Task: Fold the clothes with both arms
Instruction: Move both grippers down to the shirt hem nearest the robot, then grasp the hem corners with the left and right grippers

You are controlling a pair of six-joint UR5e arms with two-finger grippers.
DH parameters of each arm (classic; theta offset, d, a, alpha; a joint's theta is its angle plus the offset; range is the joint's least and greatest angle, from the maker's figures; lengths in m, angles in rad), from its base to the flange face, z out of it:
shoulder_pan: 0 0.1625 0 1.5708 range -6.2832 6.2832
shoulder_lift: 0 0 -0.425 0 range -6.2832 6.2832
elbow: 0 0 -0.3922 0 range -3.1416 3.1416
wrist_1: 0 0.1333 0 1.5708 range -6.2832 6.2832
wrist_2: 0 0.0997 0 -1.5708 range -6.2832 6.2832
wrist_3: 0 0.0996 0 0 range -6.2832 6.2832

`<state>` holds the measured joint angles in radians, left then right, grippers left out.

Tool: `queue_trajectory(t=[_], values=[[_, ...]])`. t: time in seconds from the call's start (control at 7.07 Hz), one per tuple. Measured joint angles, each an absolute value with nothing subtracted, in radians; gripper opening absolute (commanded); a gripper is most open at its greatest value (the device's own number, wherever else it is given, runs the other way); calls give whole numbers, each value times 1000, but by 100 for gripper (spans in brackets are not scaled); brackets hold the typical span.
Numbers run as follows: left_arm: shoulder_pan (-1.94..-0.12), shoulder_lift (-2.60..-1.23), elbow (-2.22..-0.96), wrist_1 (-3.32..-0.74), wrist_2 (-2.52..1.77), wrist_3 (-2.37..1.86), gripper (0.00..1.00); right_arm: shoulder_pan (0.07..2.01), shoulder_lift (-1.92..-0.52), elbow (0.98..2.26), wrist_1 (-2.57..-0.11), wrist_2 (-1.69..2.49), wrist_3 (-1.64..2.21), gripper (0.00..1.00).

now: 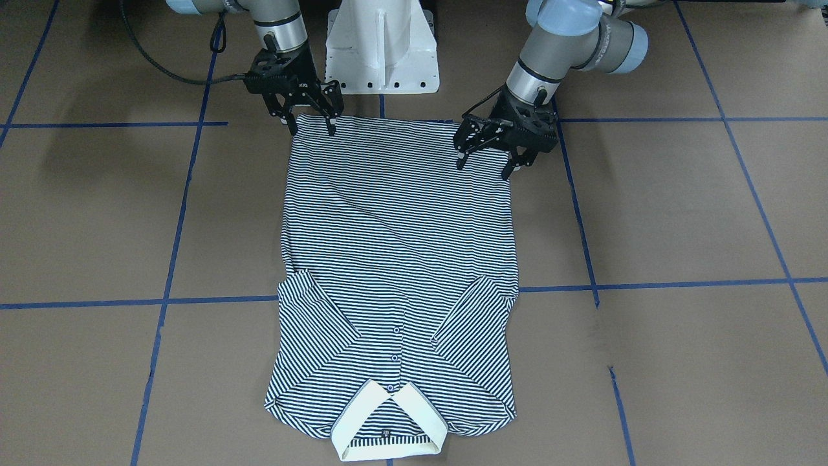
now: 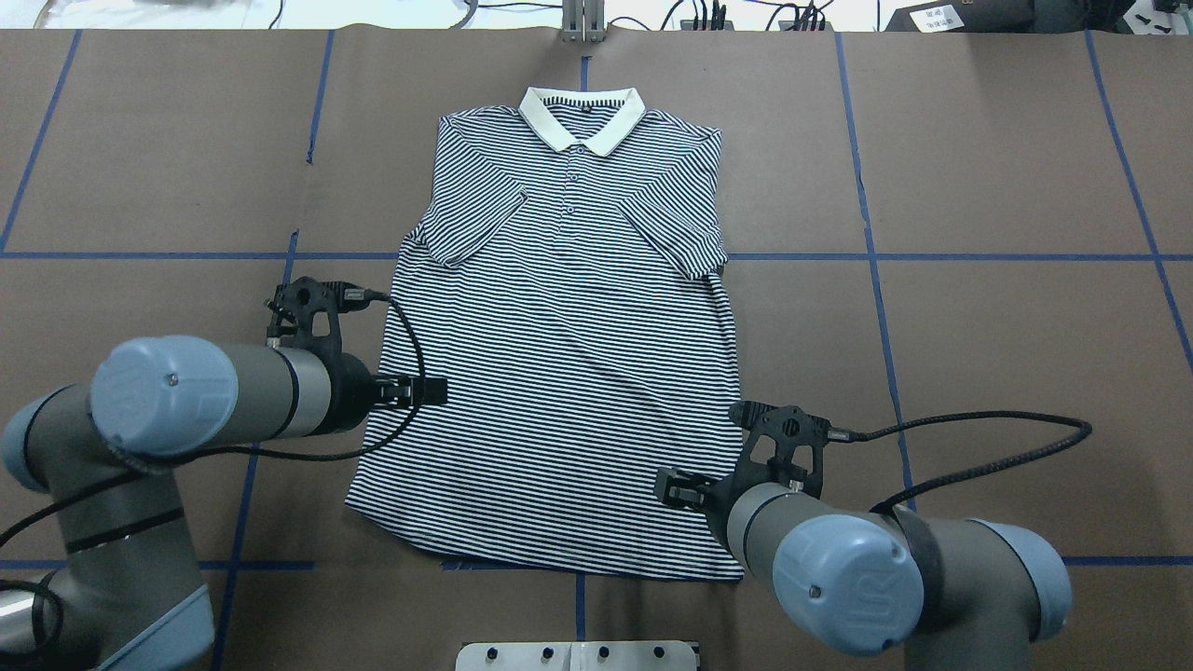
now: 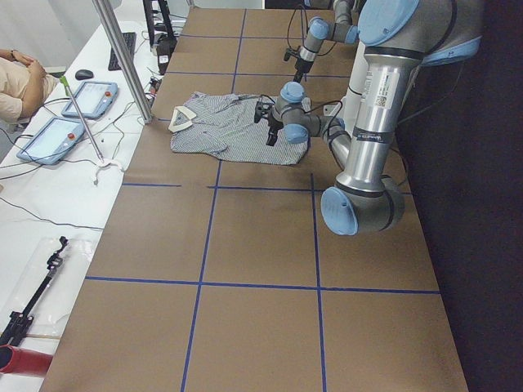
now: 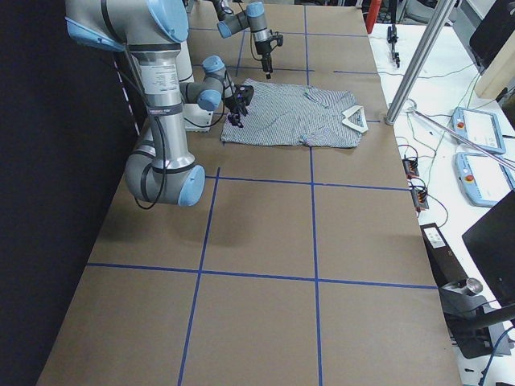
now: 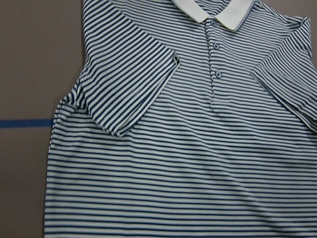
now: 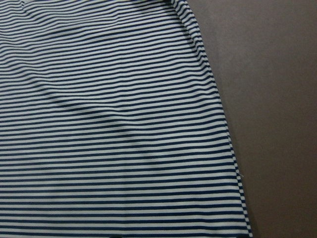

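Polo shirt (image 1: 398,246) lies flat and face up at mid-desk. Both sleeves are turned in across the chest, the collar (image 1: 357,414) is away from the robot, and the hem is just before the white pedestal base (image 1: 381,52).

Right tool (image 1: 312,126) stands spread at one hem corner. Left tool (image 1: 484,167) stands spread at the opposite side edge, slightly further up. Both are released and grasp nothing; contact with the cloth cannot be told.

Risks, as judged:
- Unequal grip points would skew the fold.
- A shallow pinch may slip.
- The turned-in sleeves may spill in the carry.
- The left arm's cable (image 2: 411,331) crosses the side edge and could drag it.

Bare desk (image 1: 679,213) flanks both sides. The collar end nears the far desk edge.
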<state>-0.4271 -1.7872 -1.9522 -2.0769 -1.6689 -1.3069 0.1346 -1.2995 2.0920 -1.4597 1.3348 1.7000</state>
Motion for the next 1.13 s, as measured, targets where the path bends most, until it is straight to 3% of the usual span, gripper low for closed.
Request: queue_trajectory(t=[0.42, 0.85, 1.13], values=[[-302, -1668, -1985, -2080, -1570, -1441, 86, 86, -1332, 2100, -1462, 1280, 1731, 83], [-261, -1637, -1984, -2080, -1557, -1455, 85, 76, -1333, 2100, -1462, 1264, 1732, 83], [-236, -1637, -1983, -2080, -1558, -1456, 66, 75, -1334, 2099, -1462, 1260, 1732, 83]])
